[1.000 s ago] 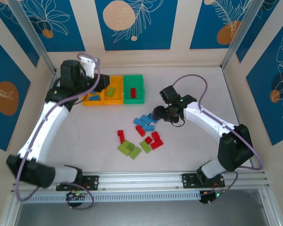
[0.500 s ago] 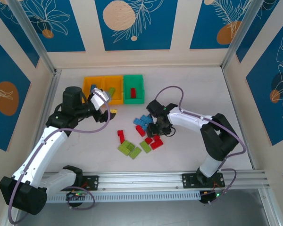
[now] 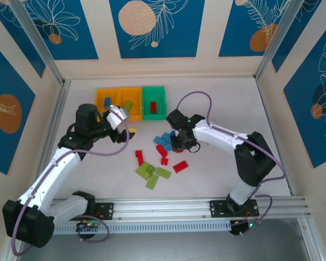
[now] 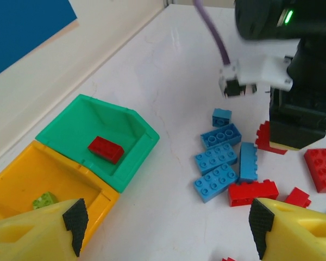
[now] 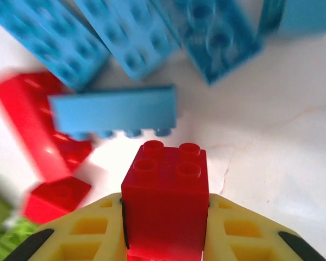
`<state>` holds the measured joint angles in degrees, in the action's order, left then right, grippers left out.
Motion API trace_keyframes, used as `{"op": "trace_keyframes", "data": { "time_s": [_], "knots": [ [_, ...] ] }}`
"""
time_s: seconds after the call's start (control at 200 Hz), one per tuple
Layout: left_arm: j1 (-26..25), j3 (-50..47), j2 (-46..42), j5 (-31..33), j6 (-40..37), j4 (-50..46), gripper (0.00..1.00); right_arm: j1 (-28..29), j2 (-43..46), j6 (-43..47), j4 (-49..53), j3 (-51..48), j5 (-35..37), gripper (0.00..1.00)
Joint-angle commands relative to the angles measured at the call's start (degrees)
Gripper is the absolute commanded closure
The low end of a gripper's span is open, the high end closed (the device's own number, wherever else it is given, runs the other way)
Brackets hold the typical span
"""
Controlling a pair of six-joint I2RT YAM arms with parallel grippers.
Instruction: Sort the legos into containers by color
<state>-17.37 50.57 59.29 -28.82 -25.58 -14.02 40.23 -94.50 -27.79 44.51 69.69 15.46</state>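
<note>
Right claw: right gripper (image 5: 164, 231) clamped on 1 small red studded plastic brick (image 5: 164, 196), above blue bricks (image 5: 114, 111).
Left claw: left gripper (image 4: 165, 223) apart, empty.
Risk: brick protrudes past the fingertips; we fear a slip en route to green plastic bin (image 3: 153, 88), 11 o'clock.

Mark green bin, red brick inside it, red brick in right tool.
green bin (image 4: 125, 126): left wrist view, inner wall.
red brick in bin (image 4: 105, 149): left wrist view, top face.
gripped red brick (image 5: 164, 209): right wrist view, front face.

We see a robot lab cell, aluminium rail (image 3: 168, 206) along our white table (image 3: 228, 98), blue leaf-print wall panels (image 3: 174, 32) around.
</note>
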Motion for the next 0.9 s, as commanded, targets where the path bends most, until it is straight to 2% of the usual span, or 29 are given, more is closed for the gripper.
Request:
{"op": "trace_keyframes", "data": {
  "time_s": [0.0,0.08,0.22,0.45,0.55,0.63,0.68,0.76,0.895],
  "knots": [
    [0.12,0.41,-1.39,1.68,7.88,4.56,0.17,-0.87,4.23,0.79,-6.22,7.17,1.76,0.73],
    [0.13,2.14,-0.38,2.38,15.49,5.18,0.06,-2.29,1.32,1.19,-12.48,11.95,1.66,0.72],
    [0.09,6.92,2.62,8.19,27.36,0.88,0.0,-4.76,-11.29,2.91,-15.88,25.53,1.94,0.73],
    [0.14,12.26,5.51,20.78,44.13,-12.36,0.02,-6.8,-33.81,7.62,-8.19,52.86,2.66,0.74],
    [0.03,13.06,6.92,21.37,52.04,-17.42,0.1,-7.14,-40.19,8.46,-3.99,61.76,2.74,0.69],
    [-0.66,12.43,7.76,19.99,55.35,-19.63,0.13,-7.14,-44.95,10.03,0.47,69.34,1.21,0.59],
    [-1.85,11.6,7.99,20.06,56.68,-20.7,0.15,-6.99,-46.85,10.92,3.21,73.47,0.91,0.51],
    [-4.04,10.66,8.34,20.8,58.12,-22.75,0.16,-6.92,-47.22,11.27,5.56,76.63,0.12,0.44],
    [-8.02,9.92,9.3,21.19,58.76,-25.88,0.18,-7.67,-41.94,9.57,6.77,74.13,-1.77,0.44]
  ]
}}
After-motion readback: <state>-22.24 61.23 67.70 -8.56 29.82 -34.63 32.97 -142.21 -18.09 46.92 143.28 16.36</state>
